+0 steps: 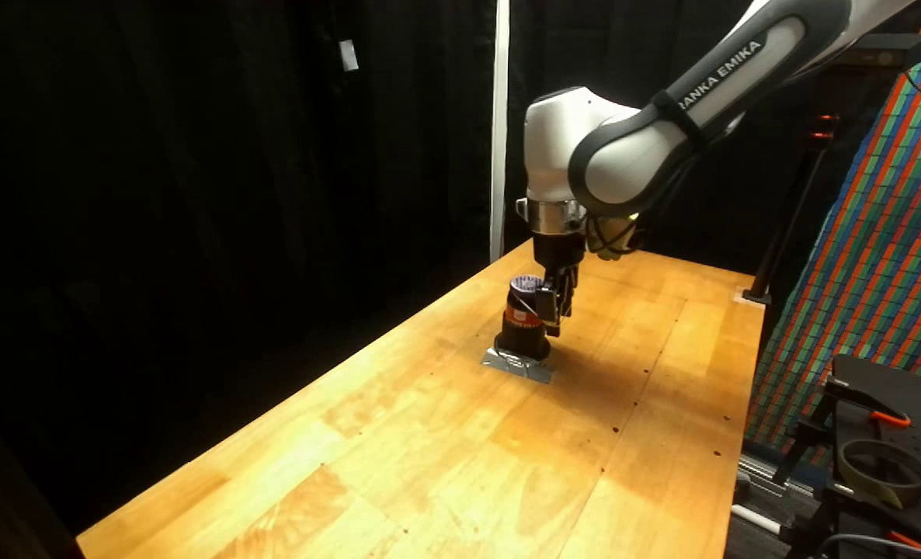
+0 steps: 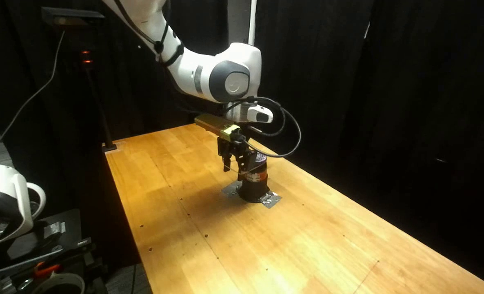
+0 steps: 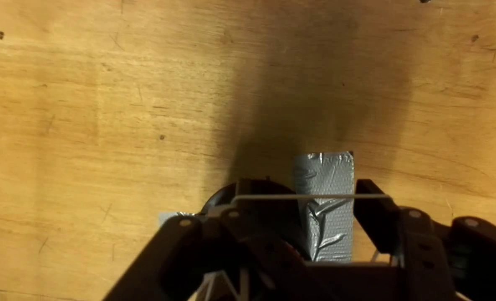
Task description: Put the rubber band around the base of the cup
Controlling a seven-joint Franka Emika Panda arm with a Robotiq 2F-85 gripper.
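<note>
A: Where does the cup (image 1: 519,320) stand?

B: On the wooden table (image 1: 398,442), upright, long axis vertical. Silver tape (image 1: 534,370) at its foot.

A: State of the gripper (image 3: 302,191)?

B: Jaws spread wide, no cup pinched between. In the wrist view the rubber band (image 3: 315,196) runs taut from one fingertip across to the other.

A: Which way from jaws to cup?

B: Just beside, not centred. In an exterior view the orange-red body (image 1: 519,316) lies immediately left of the jaws; in an exterior view the dark base (image 2: 254,192) lies right of them and a little lower. Wrist view: left finger overlaps the base, right finger stands past the tape.

A: Band round it yet?

B: Partly, I'd judge. It seems to cross the upper body in both exterior views. Whether it closes behind, can't tell. Not at the base.

A: Next move, then?

B: My reading: down along that vertical axis, fingers kept apart, so the loop rides lower. The foot flares wider than the body; band could snag there or slip off a fingertip early.
</note>
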